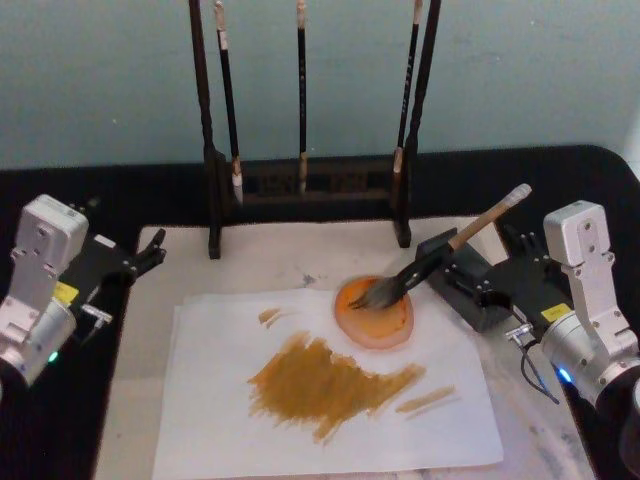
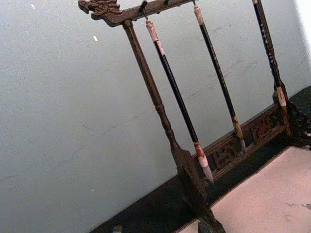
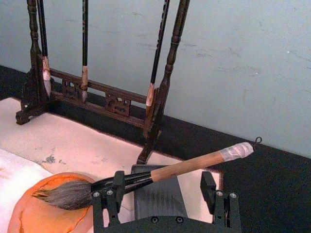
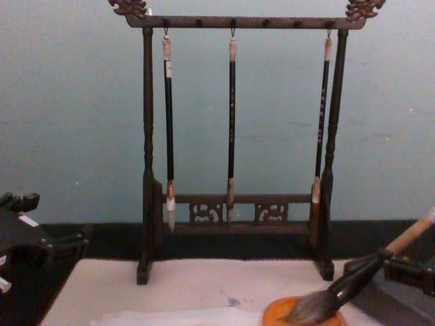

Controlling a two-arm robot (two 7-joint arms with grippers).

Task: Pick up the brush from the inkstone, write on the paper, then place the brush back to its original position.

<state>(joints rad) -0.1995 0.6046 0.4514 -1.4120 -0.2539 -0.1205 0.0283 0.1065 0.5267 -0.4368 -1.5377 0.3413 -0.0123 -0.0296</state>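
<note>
Pale blue wall backs the brush rack (image 1: 300,180). Before it, the brush (image 1: 440,255) rests with hairs in the inkstone (image 1: 375,312), on the paper (image 1: 330,385). Right gripper (image 1: 490,280) spread open, empty, short of its handle; left gripper (image 1: 135,258) parked, open. Light, stiff handle; soft tip: grip mid-handle.

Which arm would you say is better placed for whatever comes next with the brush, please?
The right. The right gripper sits open, its fingers short of the brush, whose tip lies in the inkstone. The left gripper hangs far off beyond the paper.
</note>
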